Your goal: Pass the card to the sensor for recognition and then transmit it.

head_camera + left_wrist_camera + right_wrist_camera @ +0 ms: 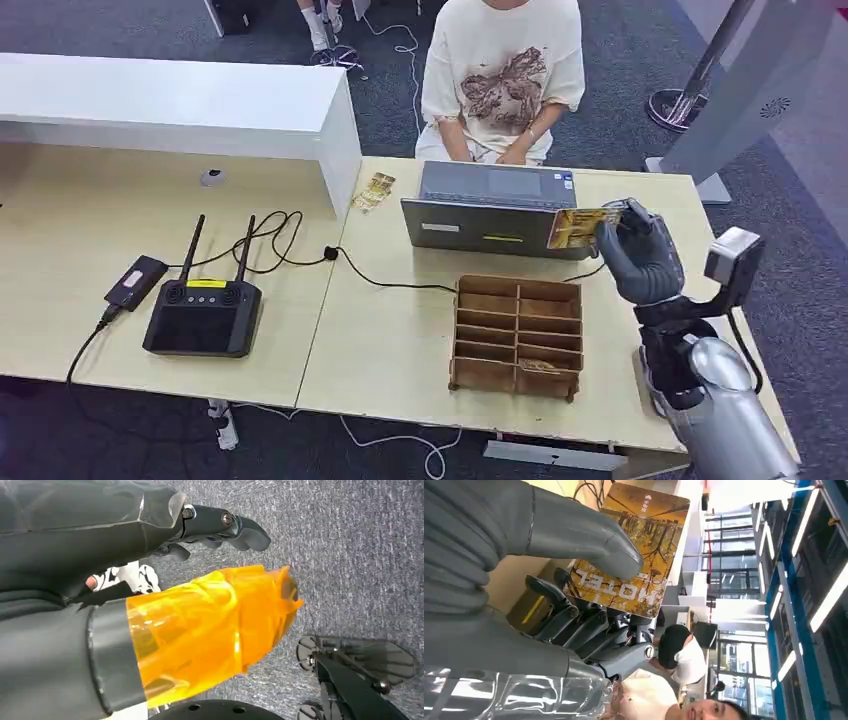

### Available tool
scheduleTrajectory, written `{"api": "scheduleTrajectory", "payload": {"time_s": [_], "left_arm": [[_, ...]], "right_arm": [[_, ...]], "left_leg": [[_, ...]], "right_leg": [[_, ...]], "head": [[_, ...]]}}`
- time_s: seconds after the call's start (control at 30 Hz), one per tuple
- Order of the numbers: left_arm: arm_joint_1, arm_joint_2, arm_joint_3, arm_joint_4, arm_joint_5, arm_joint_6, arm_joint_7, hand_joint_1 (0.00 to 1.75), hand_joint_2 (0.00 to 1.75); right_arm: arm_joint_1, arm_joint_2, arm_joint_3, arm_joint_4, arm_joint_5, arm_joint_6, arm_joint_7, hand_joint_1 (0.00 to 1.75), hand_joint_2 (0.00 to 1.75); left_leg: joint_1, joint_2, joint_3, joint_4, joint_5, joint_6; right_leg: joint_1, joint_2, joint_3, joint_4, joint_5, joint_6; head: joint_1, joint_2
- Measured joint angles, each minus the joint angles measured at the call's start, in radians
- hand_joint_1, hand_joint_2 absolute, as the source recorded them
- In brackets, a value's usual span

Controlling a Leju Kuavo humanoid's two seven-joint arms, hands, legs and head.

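The right hand (637,258) pinches the card (585,227) between thumb and fingers, right of centre, just by the laptop (493,208) — a thin grip, so it could slip mid-handover. The left hand (200,527) hangs over carpet, fingers open and extended.

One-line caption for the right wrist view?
Right hand pinches a hotel card between thumb and fingers, a person seated beyond.

Grey carpet floor (620,60) across the top of the frame, light wood surface (390,330) at centre, white counter (170,105) upper left
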Motion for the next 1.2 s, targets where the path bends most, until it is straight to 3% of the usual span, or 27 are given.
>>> {"api": "scheduleTrajectory", "payload": {"time_s": [0.23, 0.57, 0.73, 0.93, 1.2], "left_arm": [[-0.002, -0.025, 0.0, 0.0, -0.003, 0.053, 0.002, 0.0, 0.0], [-0.003, -0.045, 0.0, 0.0, -0.021, 0.055, -0.002, 0.0, 0.0], [-0.003, -0.054, -0.003, 0.0, -0.034, 0.059, 0.0, 0.0, 0.0], [-0.007, -0.055, -0.003, 0.0, -0.026, 0.062, 0.005, 0.0, 0.0], [-0.007, -0.054, -0.002, 0.0, -0.026, 0.064, 0.007, 0.0, 0.0]], "right_arm": [[0.1, -0.059, -0.087, -0.047, -0.006, 0.04, -0.004, 1.75, 1.75], [0.207, -0.093, -0.152, -0.109, 0.014, 0.042, -0.009, 1.75, 1.75], [0.306, -0.119, -0.233, -0.16, 0.022, 0.082, -0.028, 1.75, 1.75], [0.295, -0.119, -0.254, -0.157, 0.095, 0.067, 0.005, 1.75, 1.75], [0.286, -0.127, -0.276, -0.134, 0.1, 0.046, 0.01, 1.75, 1.75]], "left_leg": [[0.0, 0.001, 0.0, 0.0, -0.001, 0.001], [0.0, 0.001, 0.001, 0.0, -0.001, 0.001], [0.0, 0.0, -0.001, 0.0, -0.001, 0.001], [0.0, 0.004, 0.001, 0.0, -0.002, 0.002], [0.0, 0.004, 0.001, 0.0, -0.002, 0.001]], "right_leg": [[0.0, 0.001, 0.0, -0.001, 0.0, 0.0], [0.0, 0.002, 0.0, 0.0, 0.0, 0.0], [0.0, 0.0, 0.0, 0.0, -0.001, 0.001], [0.0, 0.004, 0.0, 0.0, -0.001, 0.001], [0.0, 0.004, 0.0, 0.0, -0.001, 0.001]], "head": [[0.0, 0.0], [0.0, 0.0], [0.0, 0.0], [0.0, 0.0], [0.0, 0.0]]}}
